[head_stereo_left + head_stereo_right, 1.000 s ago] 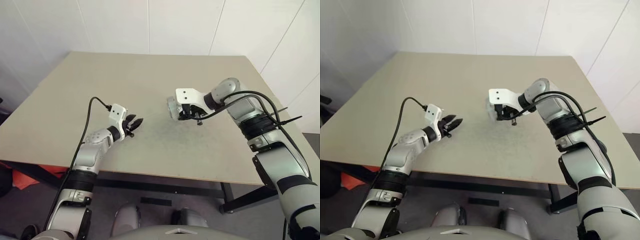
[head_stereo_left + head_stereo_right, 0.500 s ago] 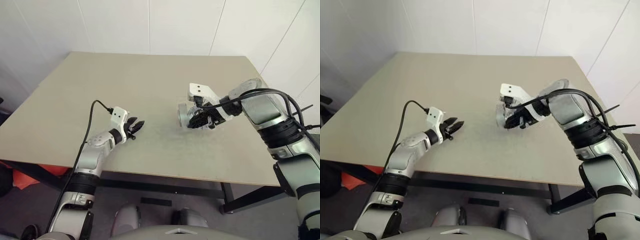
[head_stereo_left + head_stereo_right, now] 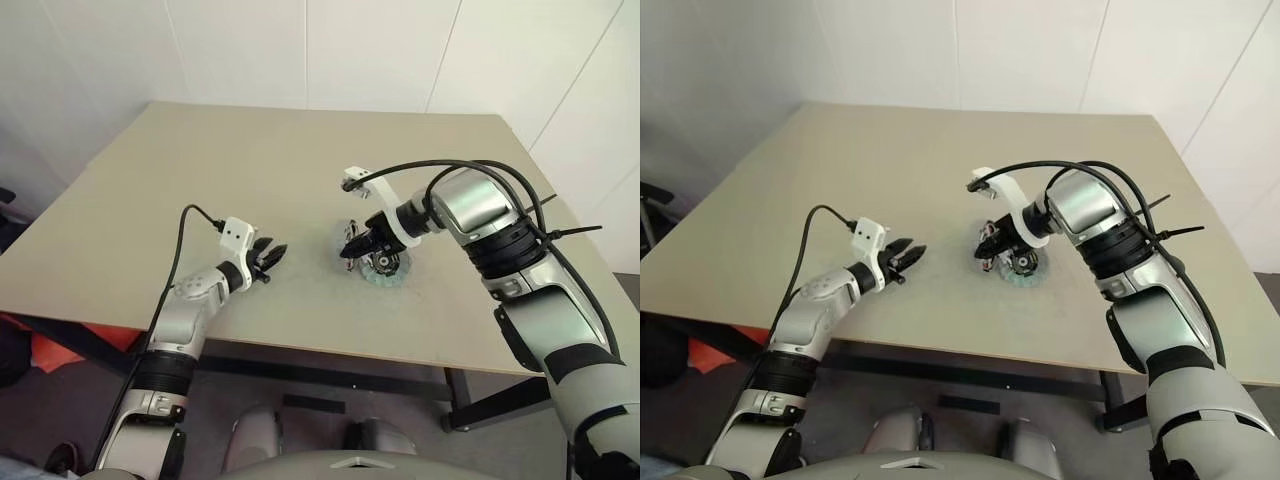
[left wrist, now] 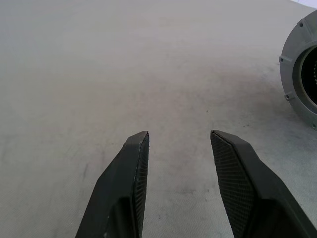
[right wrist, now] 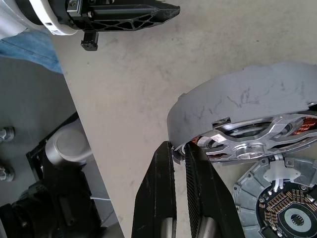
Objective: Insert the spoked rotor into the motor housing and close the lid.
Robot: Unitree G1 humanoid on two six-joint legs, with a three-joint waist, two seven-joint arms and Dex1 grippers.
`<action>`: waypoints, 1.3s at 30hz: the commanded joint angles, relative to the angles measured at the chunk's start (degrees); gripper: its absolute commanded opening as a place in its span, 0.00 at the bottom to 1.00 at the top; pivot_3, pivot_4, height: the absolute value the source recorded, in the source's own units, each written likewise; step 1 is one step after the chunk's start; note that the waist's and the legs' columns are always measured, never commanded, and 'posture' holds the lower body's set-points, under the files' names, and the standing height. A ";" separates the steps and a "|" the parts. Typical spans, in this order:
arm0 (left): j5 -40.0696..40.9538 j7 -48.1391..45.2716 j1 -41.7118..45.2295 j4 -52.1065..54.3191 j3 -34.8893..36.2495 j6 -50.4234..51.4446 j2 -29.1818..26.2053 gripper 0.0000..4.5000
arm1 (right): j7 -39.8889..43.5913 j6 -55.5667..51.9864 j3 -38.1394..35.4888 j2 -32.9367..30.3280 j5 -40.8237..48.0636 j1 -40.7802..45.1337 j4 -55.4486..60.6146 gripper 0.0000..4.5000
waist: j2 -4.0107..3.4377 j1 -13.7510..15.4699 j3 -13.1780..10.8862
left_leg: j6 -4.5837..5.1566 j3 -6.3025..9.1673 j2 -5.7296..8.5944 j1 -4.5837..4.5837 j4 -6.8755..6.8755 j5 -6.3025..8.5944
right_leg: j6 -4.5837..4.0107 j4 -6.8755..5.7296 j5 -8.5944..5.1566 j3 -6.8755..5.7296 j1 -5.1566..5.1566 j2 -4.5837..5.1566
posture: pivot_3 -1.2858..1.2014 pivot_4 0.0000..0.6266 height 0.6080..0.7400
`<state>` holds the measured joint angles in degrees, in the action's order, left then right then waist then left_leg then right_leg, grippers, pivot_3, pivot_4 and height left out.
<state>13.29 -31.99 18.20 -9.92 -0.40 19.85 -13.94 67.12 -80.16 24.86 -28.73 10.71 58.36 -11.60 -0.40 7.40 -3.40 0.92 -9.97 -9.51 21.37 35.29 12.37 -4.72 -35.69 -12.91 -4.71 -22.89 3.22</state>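
Left claw hovering low over the counter, fingers spread, gripping nothing. Further in, right claw pinched tight on the rim of the motor housing, tipped up on edge, spoked rotor sitting inside over copper windings. Lid lying flat on the counter just beside, inner face up.

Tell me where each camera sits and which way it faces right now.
Head pair: on the head, looking forward and down at the table; both arms, left end effector and right end effector show.
Left wrist: looks along its open fingers across the table to the housing.
Right wrist: looks along its fingers clamped on the housing rim, rotor inside, lid on the table.
Shared: both wrist views catch the housing.
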 commanded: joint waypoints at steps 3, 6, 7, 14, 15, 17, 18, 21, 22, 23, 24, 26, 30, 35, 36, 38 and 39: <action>0.46 0.26 0.17 2.95 0.57 -0.31 -0.47 0.46 | -3.51 0.92 -1.34 2.09 3.06 1.97 -1.19 0.00 | 0.00 -0.07 0.00 | -0.04 0.00 0.00 -0.01 -0.02 -0.02 | 0.00 -0.01 0.00 0.00 -0.01 0.00 | 0.52 0.00 1.00; 0.43 0.32 0.11 3.10 0.57 -0.21 -0.51 0.46 | -6.29 1.92 -1.69 4.06 2.87 1.77 -3.38 0.00 | 0.00 -0.11 0.00 | -0.10 0.00 0.00 -0.10 -0.02 -0.05 | 0.00 -0.04 0.00 0.00 0.04 0.00 | 0.52 0.00 1.00; 0.42 0.34 0.12 3.14 0.55 -0.18 -0.50 0.46 | -7.44 2.66 -1.95 4.74 2.58 1.88 -4.50 0.00 | 0.00 -0.16 0.00 | -0.11 0.00 0.00 -0.15 -0.03 -0.06 | 0.00 -0.05 0.00 0.00 0.08 0.00 | 0.52 0.00 1.00; 0.33 0.44 0.06 3.44 0.44 0.03 -0.52 0.46 | -13.56 10.60 -3.74 8.26 0.48 3.98 -16.02 0.49 | 0.00 -0.19 0.00 | -0.18 0.01 0.00 -0.37 -0.04 -0.10 | 0.02 -0.05 0.00 0.00 0.29 0.00 | 0.52 0.00 1.00; 0.35 0.44 -0.01 3.57 0.42 0.09 -0.56 0.46 | -13.91 11.58 -3.91 8.48 0.29 4.33 -17.28 0.56 | 0.00 -0.23 0.00 | -0.18 0.01 0.00 -0.37 -0.04 -0.10 | 0.02 -0.05 0.00 0.00 0.29 0.00 | 0.52 0.00 1.00; 0.41 0.39 -0.14 3.76 0.43 0.19 -0.66 0.46 | -14.35 12.93 -4.19 8.76 0.13 4.93 -18.93 0.70 | 0.00 -0.23 0.00 | -0.17 0.01 0.00 -0.35 -0.05 -0.09 | 0.02 -0.04 0.00 0.00 0.27 0.00 | 0.52 0.00 1.00; 0.40 0.39 -0.18 3.80 0.44 0.22 -0.70 0.46 | -14.38 13.40 -4.25 8.80 0.13 5.18 -19.45 0.77 | 0.00 -0.24 0.00 | -0.17 0.01 0.00 -0.34 -0.05 -0.09 | 0.02 -0.04 0.00 0.00 0.27 0.00 | 0.52 0.00 1.00; 0.45 0.33 -0.27 3.96 0.45 0.31 -0.83 0.46 | -14.23 14.33 -5.16 8.91 0.58 6.59 -20.57 0.99 | 0.00 -0.30 0.00 | -0.16 0.01 0.00 -0.30 -0.09 -0.09 | 0.01 -0.04 0.01 0.00 0.22 0.00 | 0.52 0.00 1.00; 0.47 0.28 -0.29 3.97 0.47 0.30 -0.88 0.46 | -14.16 14.35 -5.68 8.99 0.91 7.26 -20.85 0.99 | 0.00 -0.30 0.00 | -0.16 0.01 0.01 -0.29 -0.09 -0.09 | 0.01 -0.04 0.01 0.00 0.22 -0.01 | 0.52 0.00 1.00; 0.48 0.23 -0.24 3.93 0.48 0.31 -0.92 0.46 | -14.07 14.08 -6.51 9.11 1.40 8.24 -21.17 0.99 | -0.01 -0.30 0.00 | -0.16 0.01 0.00 -0.29 -0.09 -0.09 | 0.01 -0.04 0.01 0.00 0.22 -0.01 | 0.52 0.00 1.00; 0.47 0.18 -0.08 3.81 0.43 0.35 -0.92 0.46 | -14.09 13.91 -7.59 9.13 1.93 9.32 -21.03 0.99 | -0.01 -0.30 -0.01 | -0.16 0.00 0.00 -0.29 -0.09 -0.09 | 0.01 -0.04 0.01 0.00 0.22 0.00 | 0.52 0.00 1.00; 0.39 0.08 0.28 3.47 0.25 0.34 -0.91 0.46 | -13.70 12.12 -9.50 9.00 3.46 11.00 -19.46 0.99 | -0.02 -0.30 -0.01 | -0.17 0.00 0.00 -0.28 -0.09 -0.09 | 0.01 -0.04 0.01 0.00 0.19 -0.01 | 0.52 0.00 1.00; 0.25 -0.37 1.16 2.56 0.04 0.22 -1.02 0.46 | -12.71 9.90 -11.18 7.98 5.86 11.50 -13.54 0.99 | -0.02 -0.26 -0.01 | -0.17 0.00 0.00 -0.30 -0.13 -0.09 | 0.01 -0.02 0.00 0.00 0.20 -0.01 | 0.52 0.00 1.00; 0.10 -1.07 2.66 1.10 -0.14 -0.03 -1.23 0.46 | -10.04 18.44 -10.61 4.64 5.59 9.14 -5.86 0.99 | -0.01 0.04 -0.02 | -0.16 0.01 0.01 -0.26 -0.14 -0.09 | 0.03 0.00 0.00 0.00 0.19 -0.01 | 0.52 0.00 1.00; 0.07 -1.23 2.96 0.82 -0.19 -0.10 -1.26 0.46 | -8.85 22.11 -10.44 3.61 5.18 8.28 -4.68 0.99 | 0.00 0.08 -0.02 | -0.16 0.01 0.02 -0.27 -0.13 -0.09 | 0.04 0.00 0.00 0.00 0.21 0.00 | 0.52 0.00 1.00; 0.06 -1.58 3.47 0.25 -0.24 -0.25 -1.34 0.46 | -5.89 33.59 -9.17 0.90 2.74 5.79 -3.11 0.99 | 0.01 0.22 -0.02 | -0.16 0.01 0.04 -0.28 -0.12 -0.08 | 0.07 0.02 0.01 0.00 0.25 0.01 | 0.52 0.00 1.00; 0.02 -1.77 3.70 -0.02 -0.25 -0.34 -1.38 0.46 | -3.09 40.10 -7.80 -1.17 1.19 4.33 -2.45 0.99 | 0.01 0.19 -0.02 | -0.15 0.01 0.04 -0.29 -0.12 -0.08 | 0.09 0.03 0.02 0.00 0.26 0.02 | 0.52 0.00 1.00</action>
<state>13.19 -33.23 20.55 -10.20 -0.66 20.44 -14.81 60.29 -50.45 15.90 -27.64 13.98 63.62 -16.68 -0.39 7.59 -3.42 0.77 -9.97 -9.46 21.08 35.17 12.30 -4.63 -35.67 -12.89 -4.70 -22.64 3.23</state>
